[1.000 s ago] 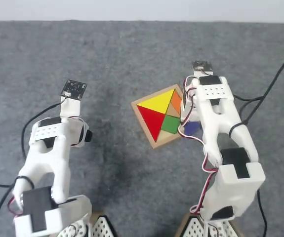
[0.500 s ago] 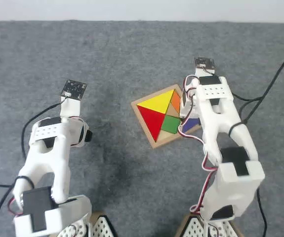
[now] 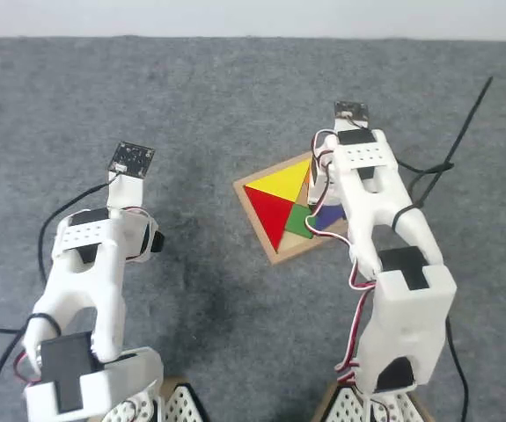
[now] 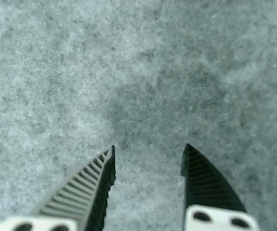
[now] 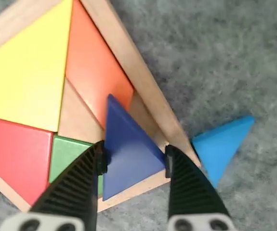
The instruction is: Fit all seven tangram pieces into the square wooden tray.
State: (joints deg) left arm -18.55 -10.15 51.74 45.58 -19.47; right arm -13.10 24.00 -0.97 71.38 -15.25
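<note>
The square wooden tray (image 3: 254, 214) lies turned like a diamond at mid-table. In it are a yellow triangle (image 5: 27, 82), an orange piece (image 5: 97, 72), a red triangle (image 5: 18, 154) and a green square (image 5: 68, 154). My right gripper (image 5: 134, 153) is shut on a dark blue triangle (image 5: 128, 144), held over the tray's bare patch beside the orange piece and overlapping the tray rim (image 5: 145, 94). That triangle (image 3: 330, 214) peeks out under the right arm (image 3: 367, 185). A light blue triangle (image 5: 222, 144) lies on the carpet just outside the rim. My left gripper (image 4: 148, 150) is open over bare carpet.
The left arm (image 3: 99, 246) stands well left of the tray over grey carpet (image 3: 191, 105). Black cables (image 3: 459, 132) trail to the right of the right arm.
The right arm has shifted left and slightly away, carrying the dark blue triangle from the tray's outer edge in over the tray. The left arm has not moved.
</note>
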